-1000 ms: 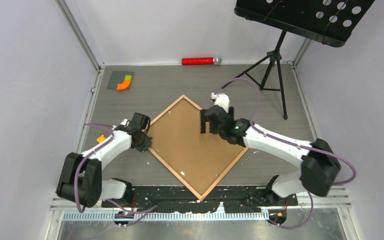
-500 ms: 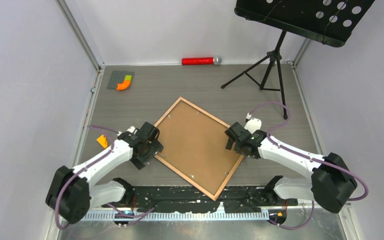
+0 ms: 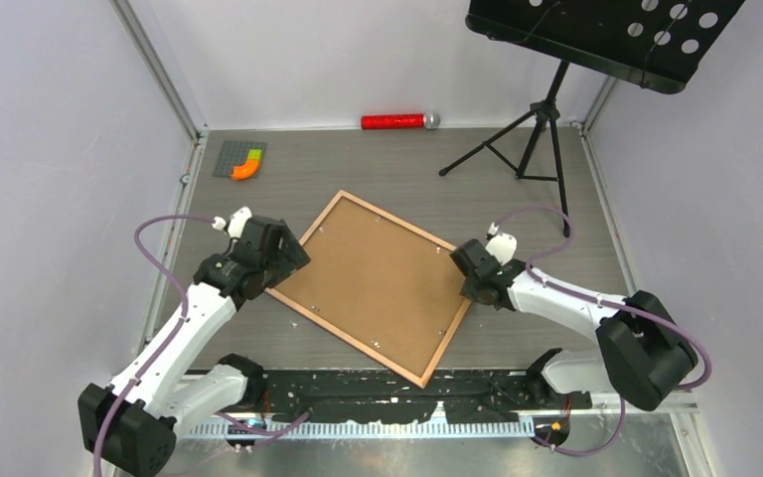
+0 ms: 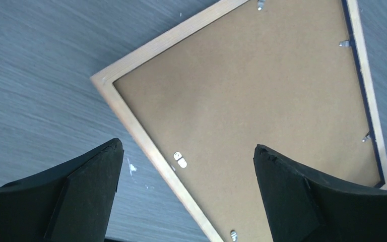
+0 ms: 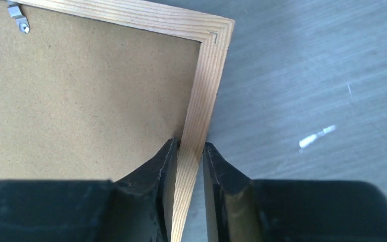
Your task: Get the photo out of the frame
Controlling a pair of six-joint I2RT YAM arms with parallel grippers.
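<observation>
The frame (image 3: pixel 346 337) lies face down on the grey table, its pale wooden rails around a brown backing board (image 3: pixel 373 283) held by small metal tabs (image 4: pixel 180 159). The photo is hidden under that board. My left gripper (image 3: pixel 288 260) hovers open over the frame's left corner. In the left wrist view its jaws (image 4: pixel 186 146) stand wide apart, with the rail (image 4: pixel 135 128) running between them untouched. My right gripper (image 3: pixel 465 278) is at the frame's right corner. Seen from the right wrist, that gripper (image 5: pixel 190 143) is shut on the rail (image 5: pixel 201 101), one finger on each side.
A red cylinder with a silver cap (image 3: pixel 397 121) lies at the back wall. A grey baseplate with an orange and green piece (image 3: pixel 239 159) sits back left. A black music stand (image 3: pixel 596 30) on a tripod (image 3: pixel 536 139) stands back right. Walls enclose the table.
The frame has turned and slid across the table. My left gripper opened and rose above the left corner. My right gripper moved to the right corner and closed on the rail.
</observation>
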